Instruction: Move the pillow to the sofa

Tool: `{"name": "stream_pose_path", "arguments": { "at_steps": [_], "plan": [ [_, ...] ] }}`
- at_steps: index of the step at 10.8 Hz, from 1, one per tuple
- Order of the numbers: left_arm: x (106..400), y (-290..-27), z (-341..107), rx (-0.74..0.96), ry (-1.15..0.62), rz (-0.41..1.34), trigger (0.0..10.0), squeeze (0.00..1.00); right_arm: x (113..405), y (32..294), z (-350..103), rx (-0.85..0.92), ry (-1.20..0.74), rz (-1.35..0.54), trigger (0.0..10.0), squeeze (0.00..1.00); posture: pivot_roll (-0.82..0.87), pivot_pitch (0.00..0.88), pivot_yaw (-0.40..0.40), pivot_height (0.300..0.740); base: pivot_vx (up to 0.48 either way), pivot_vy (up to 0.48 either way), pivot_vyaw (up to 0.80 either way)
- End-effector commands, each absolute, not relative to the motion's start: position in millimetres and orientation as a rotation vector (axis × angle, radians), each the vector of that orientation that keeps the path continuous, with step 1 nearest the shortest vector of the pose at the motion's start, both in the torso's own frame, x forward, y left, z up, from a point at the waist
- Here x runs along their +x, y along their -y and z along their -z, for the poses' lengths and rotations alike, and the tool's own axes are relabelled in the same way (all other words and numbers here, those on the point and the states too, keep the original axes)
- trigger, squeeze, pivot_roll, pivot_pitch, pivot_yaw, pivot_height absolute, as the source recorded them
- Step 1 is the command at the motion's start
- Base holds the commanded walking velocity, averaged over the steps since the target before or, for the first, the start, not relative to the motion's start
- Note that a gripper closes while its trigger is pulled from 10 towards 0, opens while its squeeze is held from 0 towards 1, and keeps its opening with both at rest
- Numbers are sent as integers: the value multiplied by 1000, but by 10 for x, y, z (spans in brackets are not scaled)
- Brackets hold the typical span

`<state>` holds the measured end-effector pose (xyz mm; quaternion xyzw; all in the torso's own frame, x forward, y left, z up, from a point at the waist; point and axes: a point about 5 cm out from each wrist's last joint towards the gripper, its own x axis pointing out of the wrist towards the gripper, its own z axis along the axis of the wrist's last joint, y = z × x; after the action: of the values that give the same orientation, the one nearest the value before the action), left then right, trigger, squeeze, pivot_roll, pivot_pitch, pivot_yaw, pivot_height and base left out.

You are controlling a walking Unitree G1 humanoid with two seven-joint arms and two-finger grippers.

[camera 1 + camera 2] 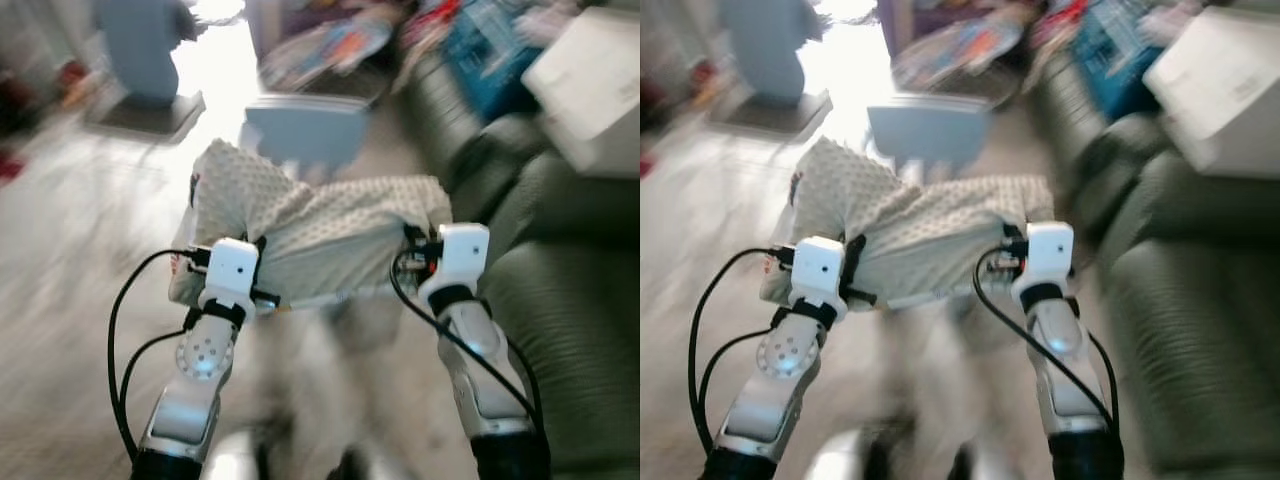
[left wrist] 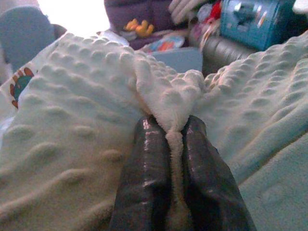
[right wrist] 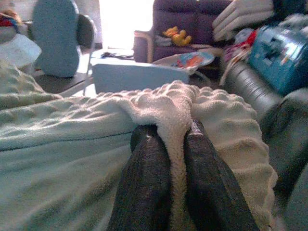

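Pillow [image 1: 320, 235]: cream, bobbled fabric, pale green smooth panel; centre of the head views, held off the floor between both arms, sagging in the middle, one corner raised toward the upper left. Small coloured print patch at its left edge.

Left pincer [image 2: 175, 144]: lower centre of the left wrist view, two black fingers [image 2: 147, 178] pressed nearly together on a pinched ridge of pillow fabric. In the head views, white wrist housing at centre left, touching the pillow's left end.

Right pincer [image 3: 174, 139]: lower centre of the right wrist view, fingers narrow, clamping a fold of the pillow's bobbled edge. In the head views, white wrist housing at centre right, against the pillow's right end.

Sofa [image 1: 570, 300]: dark grey-green, ribbed cushions; right side of the head views, running from lower right to upper centre. Just beside the right arm, apart from the pillow.

White box [image 1: 590, 85]: upper right, resting on the sofa; blurred.

Blue case [image 3: 284, 53]: right of the right wrist view, on the sofa's far part, amid mixed coloured clutter.

Light blue chair [image 1: 305, 130]: upper centre, on the floor beyond the pillow.

Floor [image 1: 70, 260]: pale grey-white, left half of the head views; strong glare at upper centre.

Grey-blue upright object on a dark base [image 1: 145, 50]: upper left; kind not discernible.

Purple couch with yellow toy [image 3: 175, 33]: top centre of the right wrist view, far background.

Head views motion-blurred throughout.
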<state>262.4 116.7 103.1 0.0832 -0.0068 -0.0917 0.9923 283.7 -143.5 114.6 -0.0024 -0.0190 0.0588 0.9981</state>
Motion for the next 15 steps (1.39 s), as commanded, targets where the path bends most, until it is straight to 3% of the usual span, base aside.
{"name": "stream_pose_path", "arguments": {
  "at_steps": [1,4,15],
  "plan": [
    [2616,-1271,-1020,178,2,152,10000,0,2831,1652,-1175,-20,54,-16,10000,0,-2,72,-36,740,-345,337,0],
    [2639,-1234,-1090,157,44,198,10000,0,2848,1667,-1164,-38,43,-11,10000,0,1,74,-40,740,0,0,-206],
    [2633,-1141,-1120,70,38,310,10000,0,2873,1624,-1167,-59,48,1,10000,0,-1,72,-31,740,0,0,-800]
  ]
}}
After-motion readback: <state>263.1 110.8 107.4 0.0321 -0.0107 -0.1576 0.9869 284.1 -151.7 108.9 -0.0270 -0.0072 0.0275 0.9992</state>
